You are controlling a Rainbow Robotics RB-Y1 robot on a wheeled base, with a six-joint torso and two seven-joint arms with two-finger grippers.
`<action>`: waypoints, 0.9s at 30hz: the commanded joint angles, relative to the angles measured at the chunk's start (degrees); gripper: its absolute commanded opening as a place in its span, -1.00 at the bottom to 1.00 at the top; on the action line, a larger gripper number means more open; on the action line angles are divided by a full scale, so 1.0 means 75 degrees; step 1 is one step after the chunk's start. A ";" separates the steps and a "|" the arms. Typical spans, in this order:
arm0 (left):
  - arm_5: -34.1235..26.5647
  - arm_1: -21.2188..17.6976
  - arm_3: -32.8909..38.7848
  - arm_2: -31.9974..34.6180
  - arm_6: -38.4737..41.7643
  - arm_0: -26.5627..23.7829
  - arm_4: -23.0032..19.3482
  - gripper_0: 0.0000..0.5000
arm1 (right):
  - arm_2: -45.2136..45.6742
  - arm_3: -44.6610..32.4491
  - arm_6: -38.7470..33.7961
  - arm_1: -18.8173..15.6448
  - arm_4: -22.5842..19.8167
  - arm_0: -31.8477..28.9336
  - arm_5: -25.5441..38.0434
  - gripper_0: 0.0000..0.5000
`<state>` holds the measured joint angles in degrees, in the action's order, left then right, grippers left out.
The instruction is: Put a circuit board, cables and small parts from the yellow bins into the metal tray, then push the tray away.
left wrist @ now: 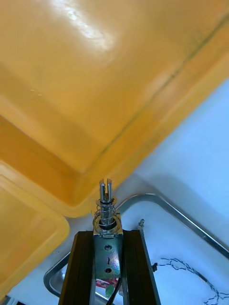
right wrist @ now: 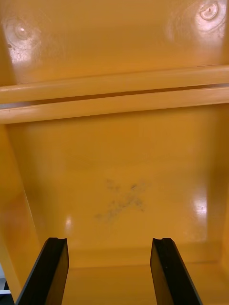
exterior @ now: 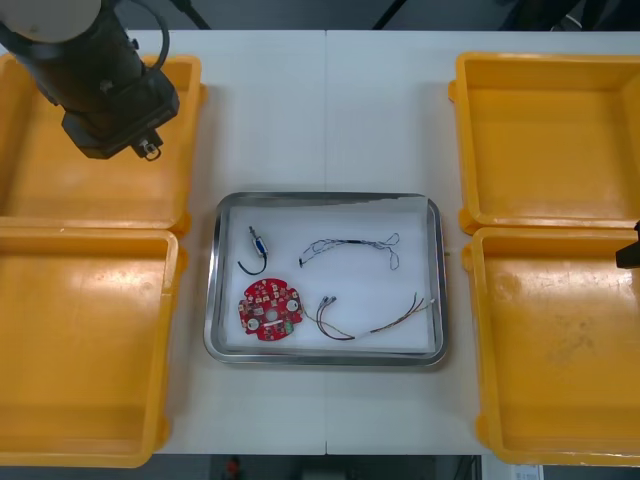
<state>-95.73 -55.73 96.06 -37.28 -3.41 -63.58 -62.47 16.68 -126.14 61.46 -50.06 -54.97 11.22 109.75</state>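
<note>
My left gripper [left wrist: 108,234] is shut on a small metal part [left wrist: 108,214] with a spring and a pin sticking out past the fingertips. In the front view this gripper [exterior: 149,149] hangs over the far left yellow bin [exterior: 60,180], near its right wall. The metal tray [exterior: 325,201], white inside, holds a round red circuit board [exterior: 269,309], a second small metal part [exterior: 257,240] on a black cable, a twisted blue and white cable [exterior: 350,245] and a red and yellow cable [exterior: 375,322]. My right gripper [right wrist: 110,248] stands open over the near right yellow bin [right wrist: 119,162], holding nothing.
The far right yellow bin [exterior: 550,130] and the near left yellow bin [exterior: 80,340] show bare floors. The tray's rim [left wrist: 186,219] lies just beyond the left fingers, close to the far left bin's corner. White table runs between the bins beyond the tray.
</note>
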 commanded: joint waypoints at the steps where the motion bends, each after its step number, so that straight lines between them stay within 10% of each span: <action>1: -0.0126 0.0552 0.0939 0.0353 0.1403 0.0614 0.1040 -1.00 | 0.0214 -0.0198 -0.0262 -0.0298 0.0052 -0.0090 -0.0020 1.00; 12: -0.0244 0.2275 0.1489 -0.0397 0.1509 0.1353 0.3349 -1.00 | 0.0214 -0.0198 -0.0262 -0.0298 0.0052 -0.0090 -0.0020 1.00; 27: -0.0091 0.3775 0.0505 -0.1358 0.1368 0.1364 0.4368 -1.00 | 0.0214 -0.0198 -0.0262 -0.0298 0.0052 -0.0090 -0.0020 1.00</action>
<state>-97.05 -29.47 100.89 -45.87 10.58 -53.06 -30.48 16.68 -126.19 61.46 -50.11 -54.96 11.10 109.74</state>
